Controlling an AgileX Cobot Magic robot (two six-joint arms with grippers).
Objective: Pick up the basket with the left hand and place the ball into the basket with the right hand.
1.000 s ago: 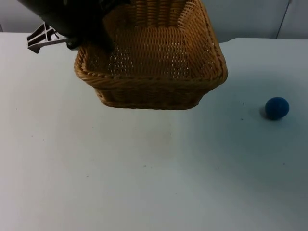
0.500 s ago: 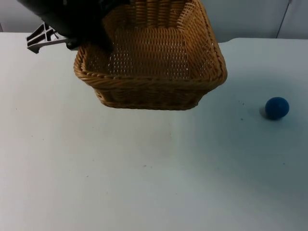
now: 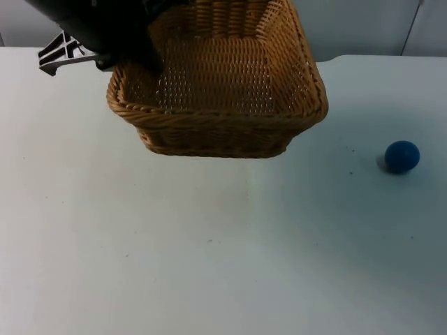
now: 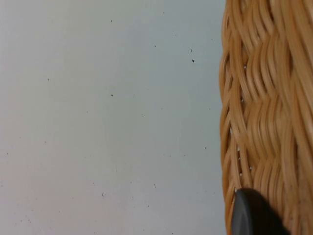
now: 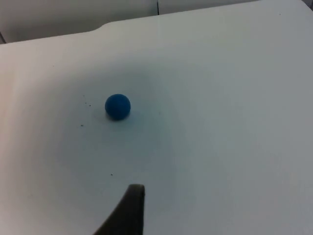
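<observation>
A woven wicker basket (image 3: 223, 105) hangs above the table at the back, tilted a little, with nothing inside. My left gripper (image 3: 133, 57) is shut on the rim at the basket's left rear corner. In the left wrist view the basket wall (image 4: 264, 107) stands close beside a black fingertip (image 4: 250, 215). A small blue ball (image 3: 401, 156) lies on the table at the right, well apart from the basket. The right gripper (image 5: 128, 213) hovers over the table, and the ball (image 5: 117, 106) lies some way ahead of it, untouched.
The white table (image 3: 209, 251) spreads open in front of the basket and around the ball. A grey partition wall (image 3: 363, 24) closes off the back edge.
The basket has crept up very slightly in the left gripper's hold. The ball has not moved.
</observation>
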